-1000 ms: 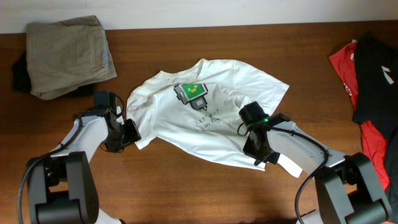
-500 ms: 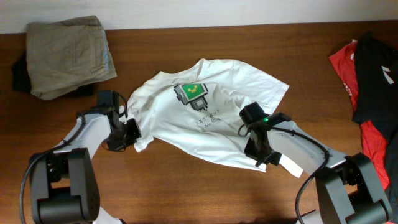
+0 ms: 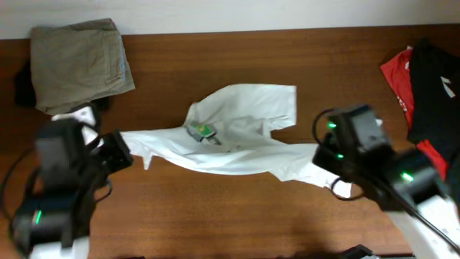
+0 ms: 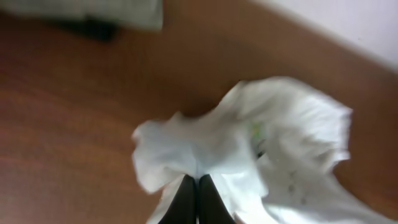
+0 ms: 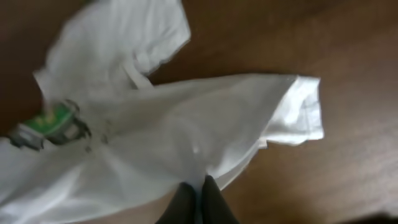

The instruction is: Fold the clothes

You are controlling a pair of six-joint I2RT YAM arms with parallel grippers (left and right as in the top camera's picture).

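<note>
Left gripper (image 4: 198, 182) and right gripper (image 5: 200, 186) clamp the T-shirt (image 3: 244, 119); khaki garment (image 3: 75, 61), red-black clothes (image 3: 428, 86) lie aside

Setting: robot workbench, lab-type. Evidence: brown wood tabletop (image 3: 237, 216) against a plain pale wall (image 3: 287, 13); left arm (image 3: 57, 194) and right arm (image 3: 392, 173) reaching in from the near edge; laundry as test material: white T-shirt (image 3: 237, 133), folded khaki garment (image 3: 79, 61), red-and-black heap (image 3: 424, 86).
</note>
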